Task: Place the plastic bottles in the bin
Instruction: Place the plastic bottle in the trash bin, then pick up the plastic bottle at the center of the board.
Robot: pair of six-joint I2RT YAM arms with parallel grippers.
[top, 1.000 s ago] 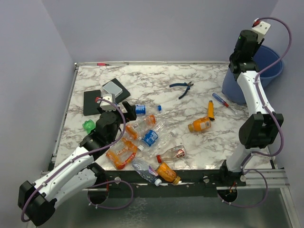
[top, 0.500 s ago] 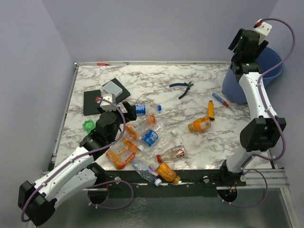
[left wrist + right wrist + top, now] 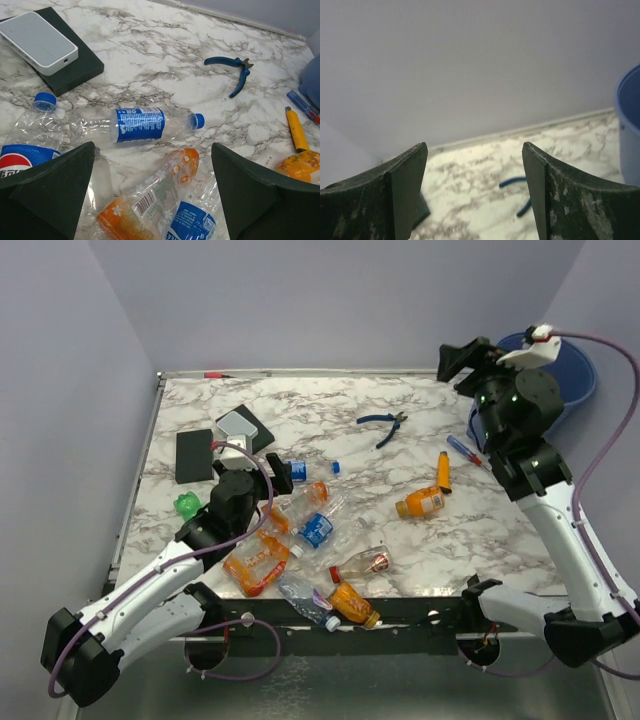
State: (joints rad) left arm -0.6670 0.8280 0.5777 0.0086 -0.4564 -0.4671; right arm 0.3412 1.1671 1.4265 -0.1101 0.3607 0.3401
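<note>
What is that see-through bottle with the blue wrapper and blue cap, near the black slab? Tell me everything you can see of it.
The blue-labelled bottle is of thin clear plastic that looks empty, with a blue label printed in white round its middle and a blue screw cap. It lies on its side on the marble table, gripped by nothing. Whether its base touches the neighbouring bottle cannot be told.

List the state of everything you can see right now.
bin: upright, contents hidden.
bottles: lying on the table, several crushed.
blue-label bottle: on its side, capped.
left gripper: open, empty, over the bottles.
right gripper: open, empty, in the air near the bin.
pliers: lying flat, handles spread.
</note>
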